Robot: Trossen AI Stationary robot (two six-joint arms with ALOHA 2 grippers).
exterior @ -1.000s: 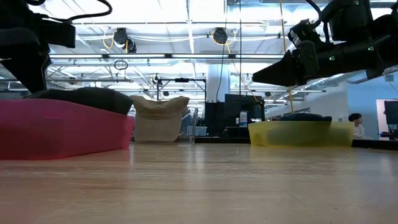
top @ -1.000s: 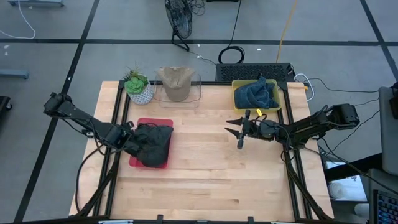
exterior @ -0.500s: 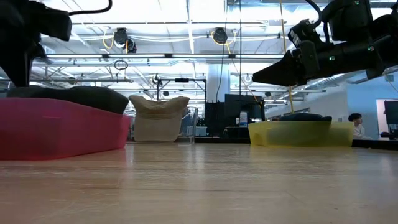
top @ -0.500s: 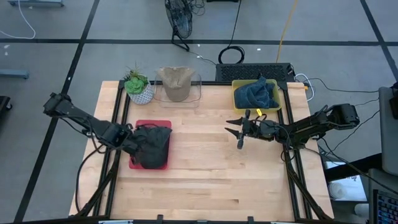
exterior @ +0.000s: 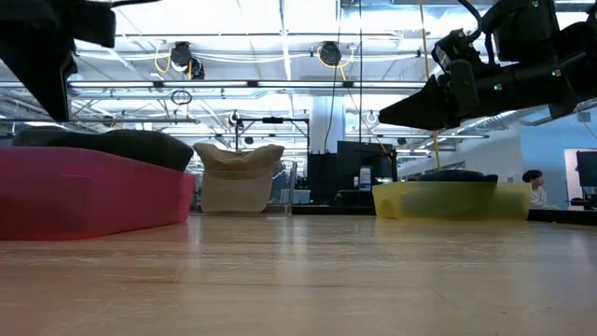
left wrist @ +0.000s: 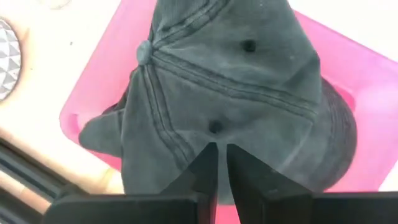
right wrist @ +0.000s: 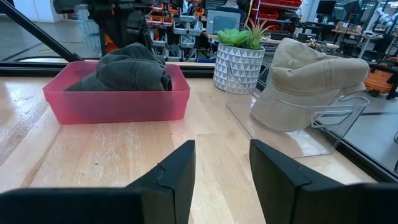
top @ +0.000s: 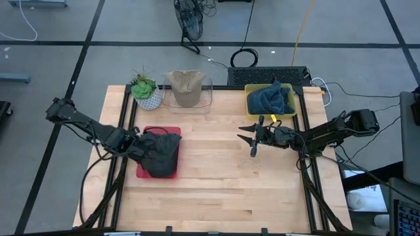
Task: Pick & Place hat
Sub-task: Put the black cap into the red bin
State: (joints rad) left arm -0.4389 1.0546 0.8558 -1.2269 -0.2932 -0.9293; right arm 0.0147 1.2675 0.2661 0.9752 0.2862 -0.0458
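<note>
Three hats sit on the tabletop, and none shows any readable label or brand. Nearest the front edge is the red bin [top: 158,152] on the left side, with the dark grey hat [top: 161,151] heaped in it and spilling over its rim. The left gripper [top: 136,148] is at the bin's left edge, above the hat and clear of it; in the left wrist view its fingers [left wrist: 205,168] stand almost together, with only a thin gap, just above the hat's crown, and no cloth is pinched between them. Compared with a second ago, the hat lies much the same in the bin, and in the low view the left arm sits higher above the bin.

Toward the right side, the right gripper [top: 251,139] hovers above bare wood between the bin and the right edge, its fingers partly open and holding nothing; it has not shifted over the last second.

Along the far edge stand a potted succulent [top: 146,91] near the left corner, a tan hat [top: 184,87] in a clear holder [top: 207,96] just beside it, and a yellow bin [top: 270,101] with a blue hat [top: 272,97] further right. Nothing stands between the grippers and these things. Beyond the table, cables and a fan [top: 189,21] lie on the floor.
</note>
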